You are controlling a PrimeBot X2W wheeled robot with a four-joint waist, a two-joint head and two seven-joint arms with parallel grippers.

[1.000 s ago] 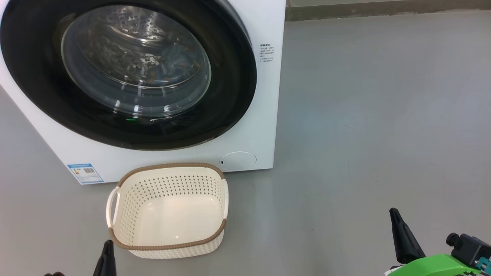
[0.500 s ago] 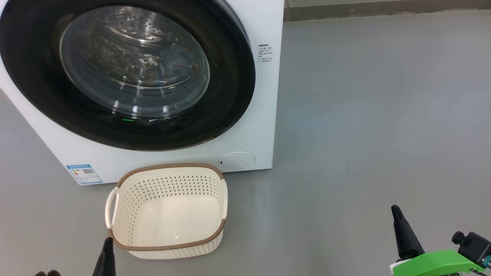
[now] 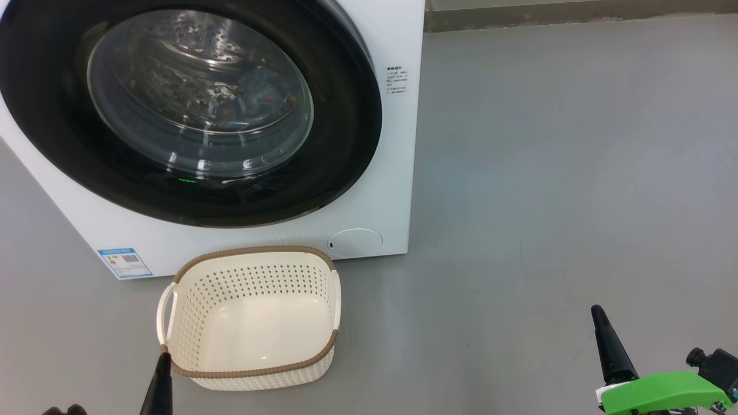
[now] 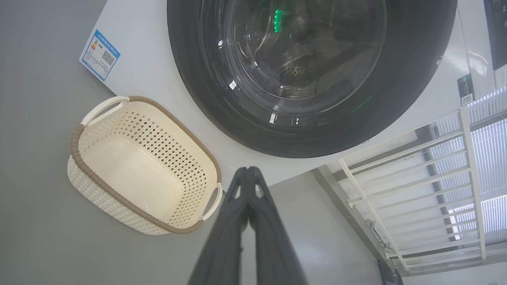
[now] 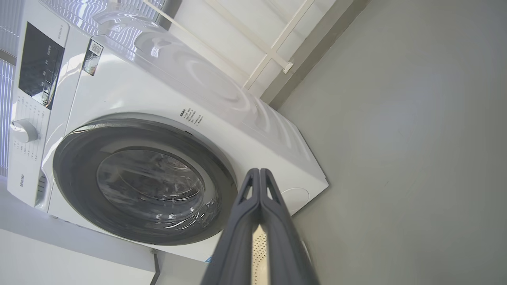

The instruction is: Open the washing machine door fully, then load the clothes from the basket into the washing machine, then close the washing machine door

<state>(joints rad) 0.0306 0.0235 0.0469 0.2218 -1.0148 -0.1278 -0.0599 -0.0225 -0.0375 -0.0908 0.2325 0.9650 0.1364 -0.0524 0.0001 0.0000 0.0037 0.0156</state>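
The white washing machine (image 3: 398, 173) fills the upper left of the head view, its round black door (image 3: 346, 115) closed flat against the front. Through the glass window, light blue clothes (image 3: 259, 104) with orange-brown specks lie in the steel drum. The cream basket (image 3: 190, 323) with a brown rim stands empty on the floor just before the machine. My left gripper (image 3: 162, 360) is shut at the basket's near left corner, its tips meeting in the left wrist view (image 4: 247, 171). My right gripper (image 3: 597, 314) is shut, far right over bare floor, fingertips together (image 5: 259, 172).
Grey floor (image 3: 548, 173) spreads to the right of the machine. A blue label sticker (image 3: 124, 262) sits at the machine's lower left. A wall base (image 3: 576, 14) runs along the back. White railings (image 4: 416, 178) and window blinds appear beyond the machine.
The head view has shifted slightly, so machine and basket sit a little further left. The right arm's green wrist part has shifted slightly up and rightward in the view. The door stays closed.
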